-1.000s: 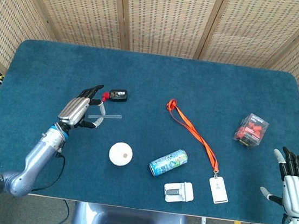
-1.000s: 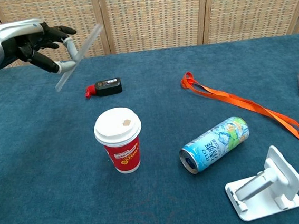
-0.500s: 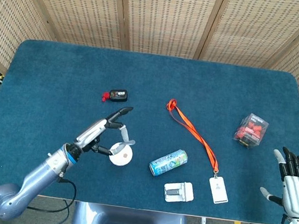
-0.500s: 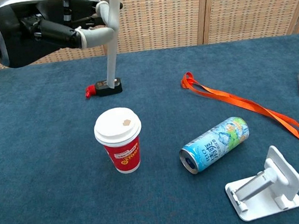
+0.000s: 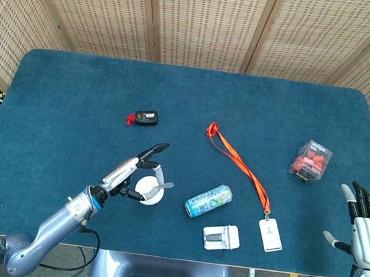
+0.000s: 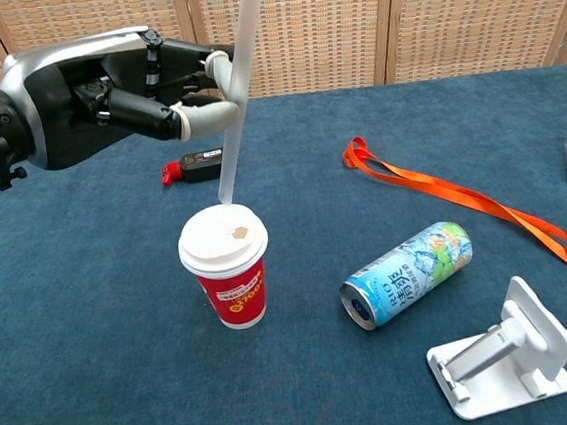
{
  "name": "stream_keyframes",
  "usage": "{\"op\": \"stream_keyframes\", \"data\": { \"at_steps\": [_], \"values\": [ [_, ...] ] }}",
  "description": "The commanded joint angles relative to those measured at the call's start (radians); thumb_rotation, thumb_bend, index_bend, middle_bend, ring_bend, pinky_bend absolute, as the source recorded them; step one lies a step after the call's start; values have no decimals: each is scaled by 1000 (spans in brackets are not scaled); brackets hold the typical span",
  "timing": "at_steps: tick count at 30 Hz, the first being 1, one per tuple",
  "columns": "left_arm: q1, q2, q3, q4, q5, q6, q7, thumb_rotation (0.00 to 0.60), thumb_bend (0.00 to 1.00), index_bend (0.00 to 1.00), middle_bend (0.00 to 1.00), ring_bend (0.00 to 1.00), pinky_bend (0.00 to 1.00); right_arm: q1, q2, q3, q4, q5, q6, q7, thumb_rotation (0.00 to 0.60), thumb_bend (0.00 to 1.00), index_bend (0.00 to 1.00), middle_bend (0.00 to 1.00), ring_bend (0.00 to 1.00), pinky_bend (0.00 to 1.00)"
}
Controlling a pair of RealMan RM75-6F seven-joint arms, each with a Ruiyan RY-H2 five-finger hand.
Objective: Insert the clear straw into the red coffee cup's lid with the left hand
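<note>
Overhead, a clear straw (image 6: 236,86) (tilted, translucent) above the white-lidded red coffee cup (image 6: 226,266).

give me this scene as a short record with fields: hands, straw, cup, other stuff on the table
left hand: holds the clear straw near-upright
right hand: fingers apart, holds nothing, at the table's near right edge
straw tip: just above the white lid, not yet in
red coffee cup: upright, lid on
other things: blue can on its side, orange lanyard, white stand, small black bottle with a red cap, clear box of red pieces
</note>
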Motion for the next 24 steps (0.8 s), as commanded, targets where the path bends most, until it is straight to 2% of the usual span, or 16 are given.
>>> {"op": "stream_keyframes", "data": {
  "at_steps": [1, 15, 24],
  "values": [
    [-1, -6, 5, 7, -4, 0, 4, 600, 420, 645, 0, 0, 0, 0, 0, 0, 0, -1, 0, 0, 600, 61, 101, 0, 0, 0],
    [-27, -77, 2, 81, -32, -19, -23, 600, 420, 657, 0, 0, 0, -1, 3, 1, 0, 0, 2, 8, 600, 60, 102, 0, 0, 0],
    [-36, -89, 6, 97, -51, -32, -15, 600, 421, 661, 0, 0, 0, -1, 3, 2, 1, 1, 1, 10, 600, 61, 102, 0, 0, 0]
  ]
}}
